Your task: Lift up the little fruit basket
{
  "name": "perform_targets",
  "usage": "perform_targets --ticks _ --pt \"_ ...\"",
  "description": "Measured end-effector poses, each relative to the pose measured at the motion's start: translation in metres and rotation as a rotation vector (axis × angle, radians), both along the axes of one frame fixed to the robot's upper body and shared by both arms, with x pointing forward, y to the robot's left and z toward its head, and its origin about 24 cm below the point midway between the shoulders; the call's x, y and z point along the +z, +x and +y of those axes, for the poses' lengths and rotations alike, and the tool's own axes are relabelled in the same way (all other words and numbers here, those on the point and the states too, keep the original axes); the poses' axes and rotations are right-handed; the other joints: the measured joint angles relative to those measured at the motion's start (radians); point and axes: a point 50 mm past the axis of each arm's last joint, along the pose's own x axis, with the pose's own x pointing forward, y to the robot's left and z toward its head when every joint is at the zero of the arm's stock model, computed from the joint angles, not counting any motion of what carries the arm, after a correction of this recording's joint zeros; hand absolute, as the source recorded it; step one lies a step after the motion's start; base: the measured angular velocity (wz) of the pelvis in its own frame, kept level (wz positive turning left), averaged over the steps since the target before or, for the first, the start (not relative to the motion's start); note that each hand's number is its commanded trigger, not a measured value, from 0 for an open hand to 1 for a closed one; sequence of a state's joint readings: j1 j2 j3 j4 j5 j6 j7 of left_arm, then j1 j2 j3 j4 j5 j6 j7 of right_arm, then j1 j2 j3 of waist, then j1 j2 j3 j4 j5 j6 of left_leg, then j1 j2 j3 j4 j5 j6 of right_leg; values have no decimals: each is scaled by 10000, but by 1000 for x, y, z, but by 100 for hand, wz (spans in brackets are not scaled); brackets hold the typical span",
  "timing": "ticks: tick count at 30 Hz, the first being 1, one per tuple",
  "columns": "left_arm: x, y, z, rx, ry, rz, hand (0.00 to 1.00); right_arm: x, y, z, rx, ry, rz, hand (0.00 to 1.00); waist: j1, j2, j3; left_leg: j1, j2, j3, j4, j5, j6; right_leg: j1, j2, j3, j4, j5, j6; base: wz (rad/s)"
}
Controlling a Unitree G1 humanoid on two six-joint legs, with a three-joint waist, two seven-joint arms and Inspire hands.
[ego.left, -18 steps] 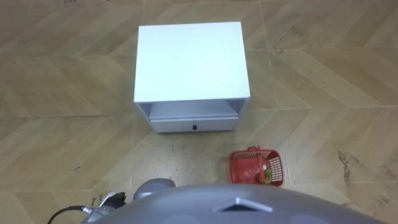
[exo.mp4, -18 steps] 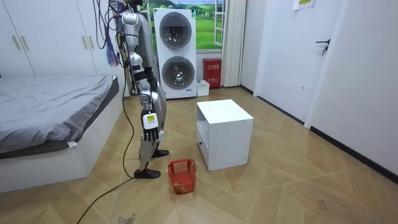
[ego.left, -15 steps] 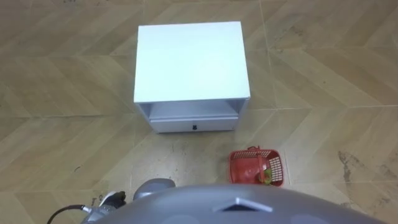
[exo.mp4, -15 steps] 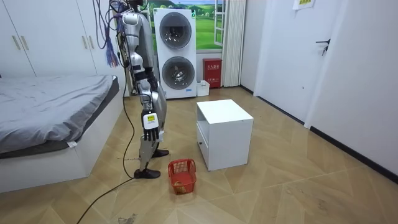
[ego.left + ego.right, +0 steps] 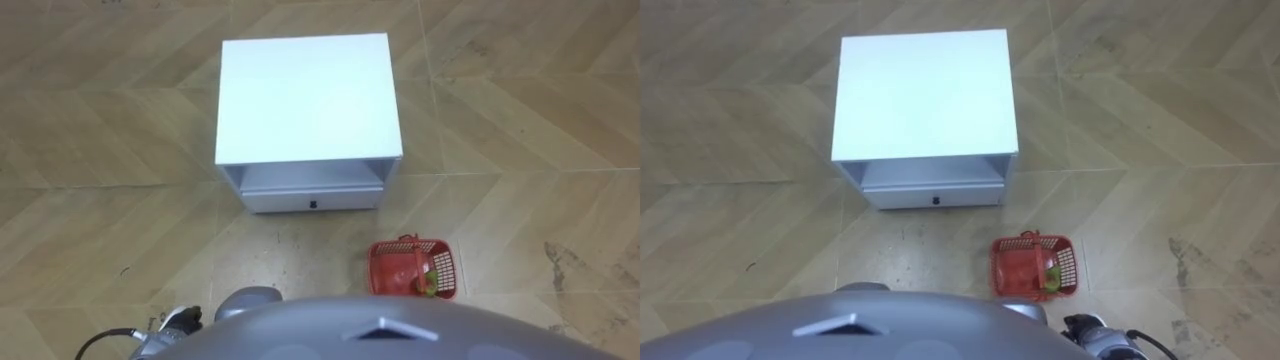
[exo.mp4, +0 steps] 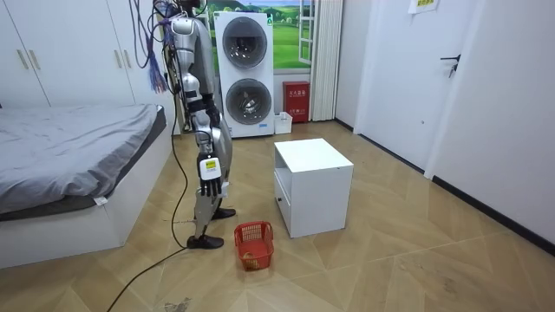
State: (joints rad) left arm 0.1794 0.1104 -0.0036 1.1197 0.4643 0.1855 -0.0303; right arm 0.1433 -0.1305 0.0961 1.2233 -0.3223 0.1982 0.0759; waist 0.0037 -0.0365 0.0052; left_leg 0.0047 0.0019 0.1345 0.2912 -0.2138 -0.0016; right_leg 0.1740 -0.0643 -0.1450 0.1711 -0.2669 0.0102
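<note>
Nothing has moved; the red plastic mesh fruit basket [image 5: 413, 268] sits untouched on the herringbone wood floor [image 5: 520, 120], near the white drawer cabinet [image 5: 305, 100]; left hand [image 5: 178, 320] and right hand [image 6: 211, 179] hang low, and I cannot tell how their fingers are set.

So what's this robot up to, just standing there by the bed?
It stands upright between the bed and a white bedside cabinet. A red fruit basket sits on the wooden floor by its feet, not yet picked up. Its right robot hand hangs at its side, apart from the basket.
</note>
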Motion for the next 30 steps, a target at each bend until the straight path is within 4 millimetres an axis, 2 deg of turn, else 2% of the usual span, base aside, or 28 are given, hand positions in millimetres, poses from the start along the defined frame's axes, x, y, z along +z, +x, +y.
perform_targets --ticks 6,14,18,20,23,24,25,27,28,30 --pt "0 0 0 5 1 7 0 0 -1 0 -46 1 7 0 -2 -11 -24 14 -1 -1 -2 0 0 9 -1 4 11 0 0 0" --pt "0 -5 0 51 12 142 0 0 -3 0 -92 -20 210 0 5 -2 -17 61 -16 21 7 -15 22 13 -32 48 72 -33 21 0" --pt "0 -3 -1 -3 -38 115 0 0 -2 0 -288 -110 144 0 -10 87 17 -145 -13 73 443 -270 116 -216 -205 10 541 -235 94 -2" --pt "0 0 -1 -43 -23 67 0 0 -2 0 -390 -148 100 0 6 132 -5 -306 -16 155 593 -359 195 -398 -240 39 751 -281 164 -3" --pt "0 9 -1 22 -49 -137 0 1 9 -4 -557 -358 -225 0 7 231 -25 -961 -10 309 965 -437 341 -1291 -305 134 1534 -316 237 -15" --pt "0 15 2 181 -26 -297 0 1 14 -6 -619 -417 -368 0 -8 187 71 -1163 -29 353 1090 -446 405 -1647 -367 123 1916 -303 255 -19" --pt "1 18 5 227 48 -385 0 2 16 -7 -709 -483 -490 0 12 282 11 -1327 -38 448 1115 -420 481 -1992 -408 168 2224 -260 319 -27" --pt "3 22 11 292 154 -583 0 3 21 -11 -689 -605 -720 0 6 255 7 -1555 -25 653 1133 -400 622 -2332 -466 157 2269 -106 414 -31" --pt "4 23 15 506 224 -722 0 4 28 -14 -686 -668 -891 0 7 247 -40 -1736 15 776 1022 -337 735 -2469 -558 58 2173 -5 519 -24" --pt "5 26 20 638 282 -904 0 6 36 -18 -839 -749 -1166 0 -50 334 -49 -2095 91 979 1024 -280 984 -2720 -622 -67 2500 94 585 -4"
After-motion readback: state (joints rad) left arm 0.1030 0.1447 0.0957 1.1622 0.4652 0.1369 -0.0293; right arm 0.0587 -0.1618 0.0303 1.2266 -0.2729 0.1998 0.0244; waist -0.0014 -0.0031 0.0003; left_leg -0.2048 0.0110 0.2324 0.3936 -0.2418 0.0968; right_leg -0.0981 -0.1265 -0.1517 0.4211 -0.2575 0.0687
